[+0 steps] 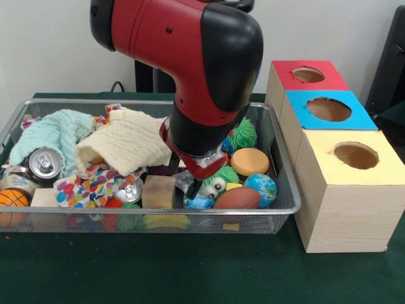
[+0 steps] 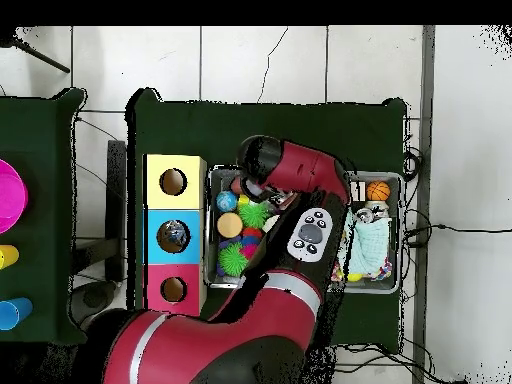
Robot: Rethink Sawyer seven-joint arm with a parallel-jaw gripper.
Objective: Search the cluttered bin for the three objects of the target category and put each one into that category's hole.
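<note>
The wire mesh bin [image 1: 288, 206] is full of toys, cloths and cans; it also shows in the overhead view [image 2: 398, 180]. My gripper [image 1: 196, 186] is lowered into the bin's right half, between a wooden block [image 1: 158, 190] and a brown football [image 1: 237, 199]. A crinkly clear packet with blue print [image 1: 197, 202] lies right under it, touching or nearly so. The gripper is open. Other packets are hidden in the clutter. In the overhead view the arm [image 2: 300, 190] covers the gripper.
Three wooden boxes with holes stand beside the bin: red top [image 1: 308, 75], blue top [image 1: 328, 109], yellow top [image 1: 355, 155]. In the bin are a blue globe ball [image 1: 260, 189], an orange disc [image 1: 249, 161], green spiky balls [image 1: 243, 134], cans [image 1: 44, 163], a basketball [image 1: 12, 199] and cloths [image 1: 126, 142].
</note>
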